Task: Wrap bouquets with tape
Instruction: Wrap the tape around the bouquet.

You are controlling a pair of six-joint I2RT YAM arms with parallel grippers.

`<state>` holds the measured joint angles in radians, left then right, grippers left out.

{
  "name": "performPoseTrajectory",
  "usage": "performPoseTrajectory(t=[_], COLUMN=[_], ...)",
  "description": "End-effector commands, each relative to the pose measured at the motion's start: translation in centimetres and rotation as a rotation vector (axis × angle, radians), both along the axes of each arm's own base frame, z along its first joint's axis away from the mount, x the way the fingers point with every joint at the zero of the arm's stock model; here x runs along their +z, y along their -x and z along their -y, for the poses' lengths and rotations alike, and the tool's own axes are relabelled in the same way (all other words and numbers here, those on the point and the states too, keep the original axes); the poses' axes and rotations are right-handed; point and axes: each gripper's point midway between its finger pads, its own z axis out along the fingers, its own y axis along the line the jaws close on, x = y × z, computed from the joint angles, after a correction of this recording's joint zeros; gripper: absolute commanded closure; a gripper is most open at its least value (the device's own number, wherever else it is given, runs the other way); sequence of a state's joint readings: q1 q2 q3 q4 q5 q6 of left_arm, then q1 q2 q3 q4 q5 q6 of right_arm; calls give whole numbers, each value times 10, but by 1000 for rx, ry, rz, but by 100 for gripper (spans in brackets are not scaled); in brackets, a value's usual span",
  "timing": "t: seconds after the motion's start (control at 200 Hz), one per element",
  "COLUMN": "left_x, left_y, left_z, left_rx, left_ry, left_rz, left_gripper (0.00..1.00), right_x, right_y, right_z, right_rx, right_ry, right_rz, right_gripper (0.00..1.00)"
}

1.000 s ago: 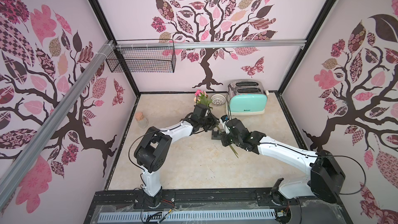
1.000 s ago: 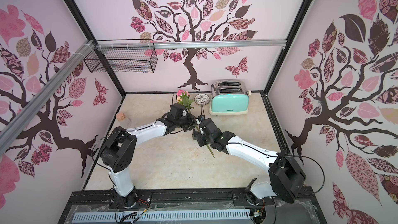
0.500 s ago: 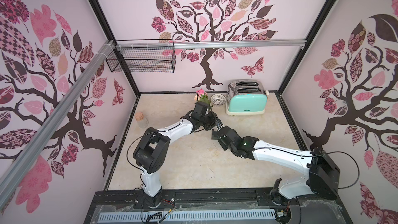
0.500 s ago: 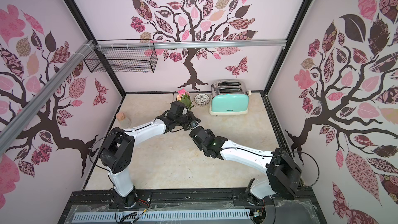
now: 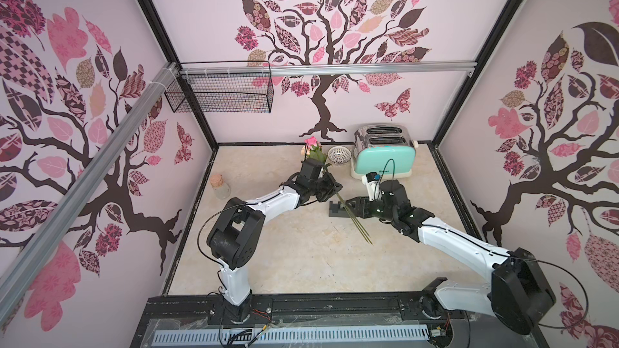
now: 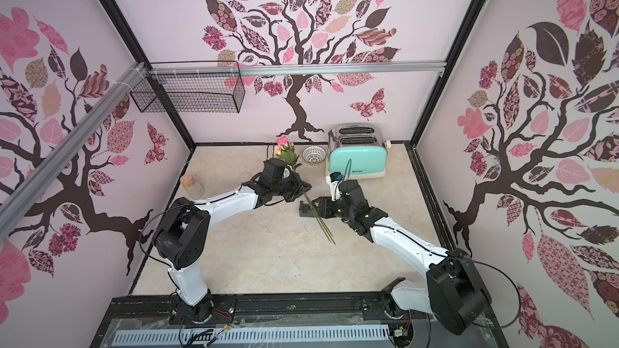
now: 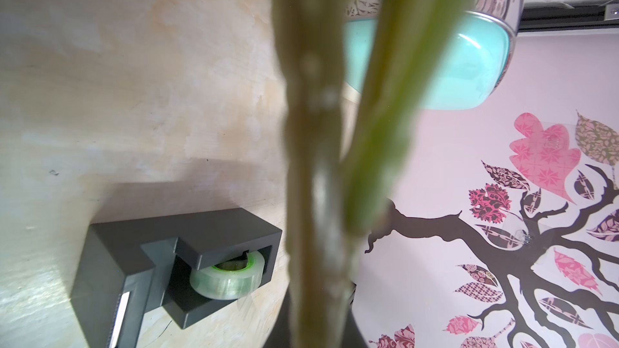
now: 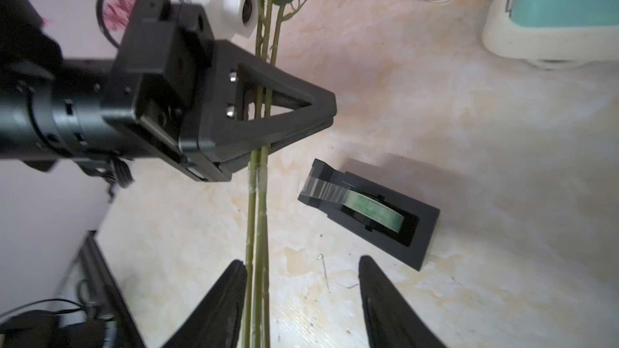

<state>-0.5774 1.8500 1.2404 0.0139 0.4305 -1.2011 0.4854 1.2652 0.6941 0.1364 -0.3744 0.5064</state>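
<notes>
Since the right tool (image 8: 299,262) stands with its jaws spread, one jaw just beside the lower stems, nothing near me grips the bouquet (image 8: 257,222); a careless sideways move could knock those thin stems askew. Just beyond, the tape (image 8: 373,211) sits in its black dispenser (image 8: 418,229) on the pale surface (image 5: 301,262), close by the stems. Farther on, the left tool (image 8: 331,113) alone is clamped on the stems, so they might pivot or slip. Along the far wall: white bowl (image 5: 339,155), mint toaster (image 5: 385,162), a jar (image 5: 221,187) leftward, a wire basket (image 5: 221,98) above, tree-patterned wallpaper (image 5: 335,28).
</notes>
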Motion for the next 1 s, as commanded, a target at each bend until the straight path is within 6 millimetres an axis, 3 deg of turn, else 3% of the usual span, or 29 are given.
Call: performPoseTrajectory(t=[0.0, 0.125, 0.265, 0.38, 0.46, 0.535, 0.655, 0.73, 0.79, 0.996], left_x=[12, 14, 13, 13, 13, 14, 15, 14, 15, 18], left_y=[-5, -5, -4, -4, -3, -5, -6, -7, -7, -8], left_z=[5, 7, 8, 7, 7, 7, 5, 3, 2, -1], left_rx=[-23, -29, -34, -33, -33, -28, -25, -21, -17, -9], left_ry=[43, 55, 60, 64, 63, 61, 49, 41, 40, 24], left_rz=[75, 81, 75, 74, 77, 80, 74, 68, 66, 51], left_gripper=[100, 100, 100, 100, 100, 100, 100, 81, 72, 70], right_x=[33, 31, 32, 31, 31, 28, 15, 9, 5, -10], right_y=[23, 26, 28, 26, 25, 23, 17, 14, 13, 7], right_z=[-26, -28, -30, -32, -33, -33, -30, -25, -22, -12], right_rx=[184, 224, 242, 260, 270, 264, 217, 171, 150, 71], right_ry=[-366, -517, -650, -694, -696, -664, -477, -242, -62, 433], right_rz=[-144, -235, -288, -311, -309, -303, -252, -167, -97, 80], right_gripper=[45, 49, 60, 80, 100, 100, 100, 100, 100, 100])
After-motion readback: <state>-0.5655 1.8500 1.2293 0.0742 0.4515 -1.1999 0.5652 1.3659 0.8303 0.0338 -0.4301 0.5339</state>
